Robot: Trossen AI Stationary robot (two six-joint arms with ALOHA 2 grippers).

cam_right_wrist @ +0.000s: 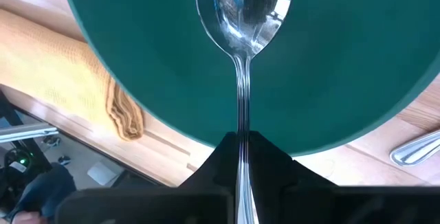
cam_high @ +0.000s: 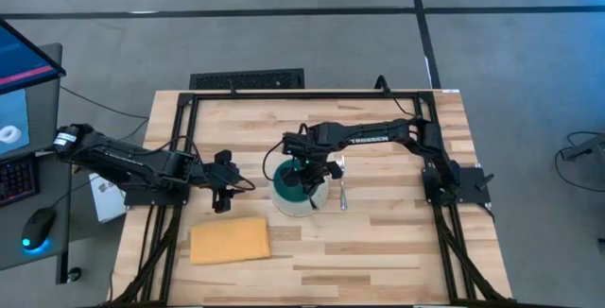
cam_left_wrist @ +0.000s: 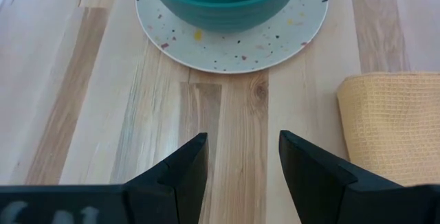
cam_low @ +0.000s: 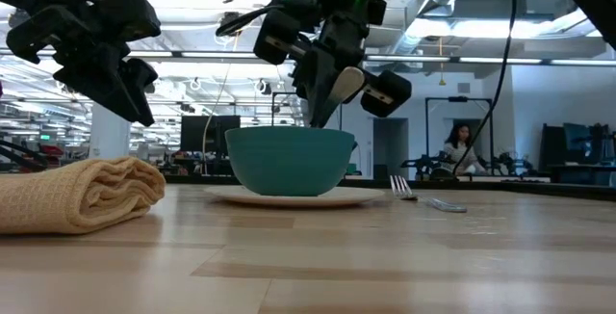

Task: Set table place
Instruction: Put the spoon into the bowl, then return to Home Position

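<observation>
A teal bowl point(cam_high: 291, 181) stands on a speckled white plate point(cam_left_wrist: 227, 45) near the middle of the wooden tabletop point(cam_high: 378, 242). My right gripper point(cam_right_wrist: 242, 140) hangs over the bowl, shut on a silver spoon point(cam_right_wrist: 242, 18) whose bowl end points down into the teal bowl. My left gripper point(cam_left_wrist: 242, 157) is open and empty above the table, left of the plate. A folded yellow-orange cloth point(cam_high: 230, 240) lies on the table near the front left. A fork point(cam_low: 402, 188) lies on the table right of the plate. My right gripper pinches the spoon's thin handle point(cam_right_wrist: 242, 124) between its two fingers, a little behind the neck. The fingers come from above, pointing down, and lie along the handle. The spoon hangs below the fingers, lifted clear, its bowl end over the teal bowl's inside.
Black frame rails point(cam_high: 180, 147) run along the table's left, right and far sides. A monitor and mouse point(cam_high: 38, 225) stand off the table's left. A person point(cam_low: 460, 150) sits far behind.
</observation>
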